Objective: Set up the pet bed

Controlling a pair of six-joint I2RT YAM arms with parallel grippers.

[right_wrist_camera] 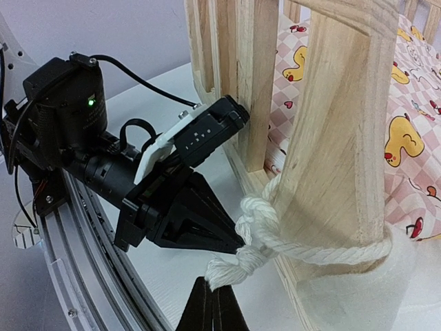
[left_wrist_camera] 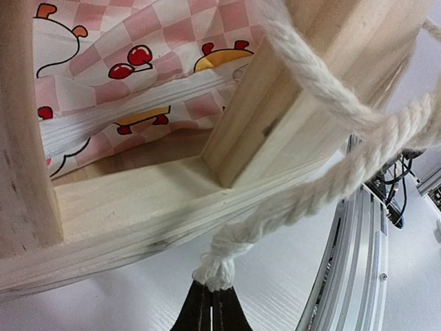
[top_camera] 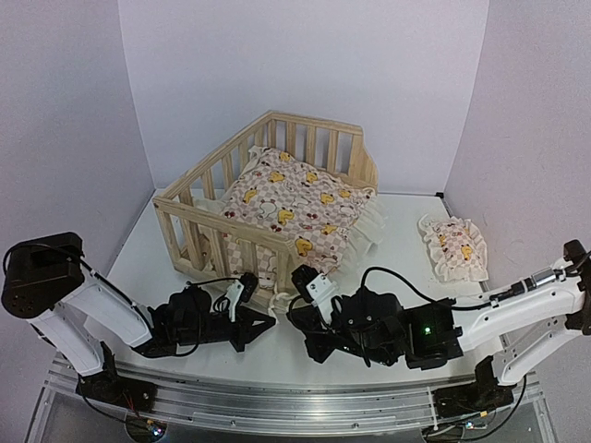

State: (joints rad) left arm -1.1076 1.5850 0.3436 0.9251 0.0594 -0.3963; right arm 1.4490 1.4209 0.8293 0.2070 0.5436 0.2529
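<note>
pale walls (top_camera: 305,65) close in a white table (top_camera: 397,277) on three sides. the pet bed (top_camera: 199,217) stands on the table, at the back and a bit to the left, with a checked duck cushion (top_camera: 295,203) inside it. a small pillow (top_camera: 454,247) lies on the table, well apart on the right. a white rope (right_wrist_camera: 310,252) is tied round the bed's near corner post. the left gripper (left_wrist_camera: 210,303) and the right gripper (right_wrist_camera: 210,303) are both squeezed tight, tips right at the rope's frayed ends; i cannot tell if they pinch any threads.
</note>
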